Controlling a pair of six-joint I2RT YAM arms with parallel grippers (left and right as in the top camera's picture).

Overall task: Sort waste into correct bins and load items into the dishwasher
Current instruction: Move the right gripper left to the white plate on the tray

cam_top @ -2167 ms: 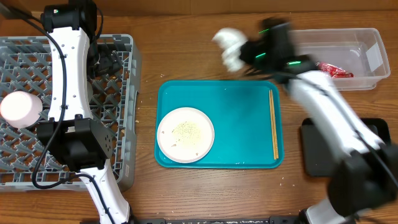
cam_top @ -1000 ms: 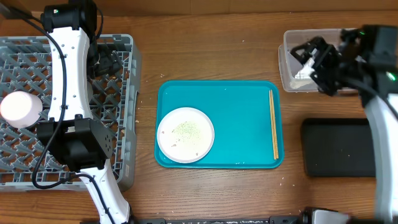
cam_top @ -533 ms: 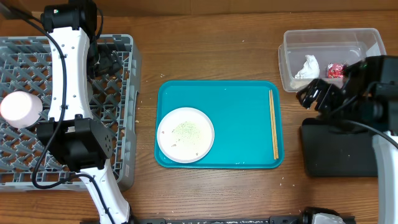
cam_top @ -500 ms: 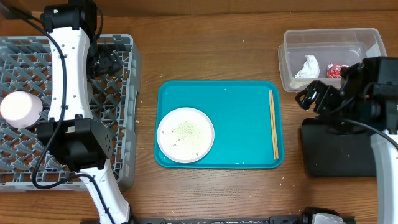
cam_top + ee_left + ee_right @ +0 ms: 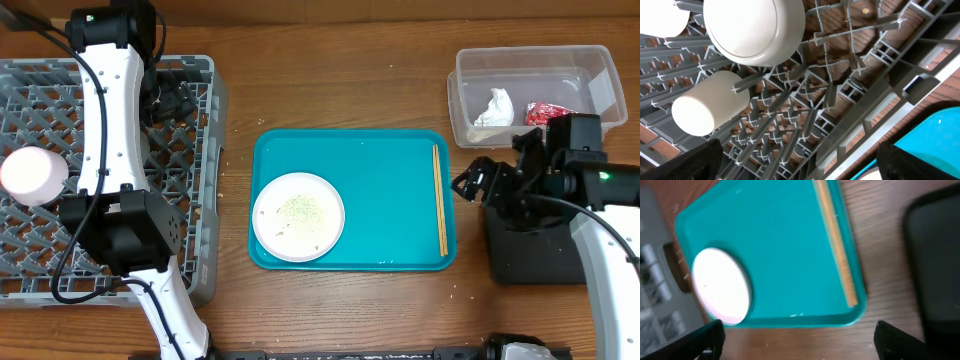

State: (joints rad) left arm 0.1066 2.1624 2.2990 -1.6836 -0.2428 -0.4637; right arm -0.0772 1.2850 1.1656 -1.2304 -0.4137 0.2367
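Note:
The grey dishwasher rack [image 5: 205, 110] stands at the left, with a white-pink bowl [image 5: 33, 172] in it. My left gripper [image 5: 176, 98] hangs open over the rack. From the left wrist I see a bowl [image 5: 755, 30] and a white cup [image 5: 710, 102] on the lattice [image 5: 850, 95], above my empty left gripper [image 5: 800, 167]. The white plate [image 5: 298, 216] with rice crumbs and the chopsticks [image 5: 440, 200] lie on the teal tray [image 5: 350, 150]. The napkin [image 5: 493, 107] and red wrapper [image 5: 545, 113] lie in the clear tub [image 5: 470, 70]. My right gripper [image 5: 478, 185] hovers open and empty beside the teal tray's right edge.
The shallow black tray [image 5: 540, 250] lies at the right, partly under my right arm. The right wrist view shows the teal tray [image 5: 780, 245], the plate [image 5: 722, 287], the chopsticks [image 5: 837, 245], the black tray [image 5: 935, 255] and bare wood under my gripper [image 5: 800, 342].
My right arm has left the clear tub, with the napkin now lying inside it, and has come down-left to the teal tray's right edge. The left arm has not moved.

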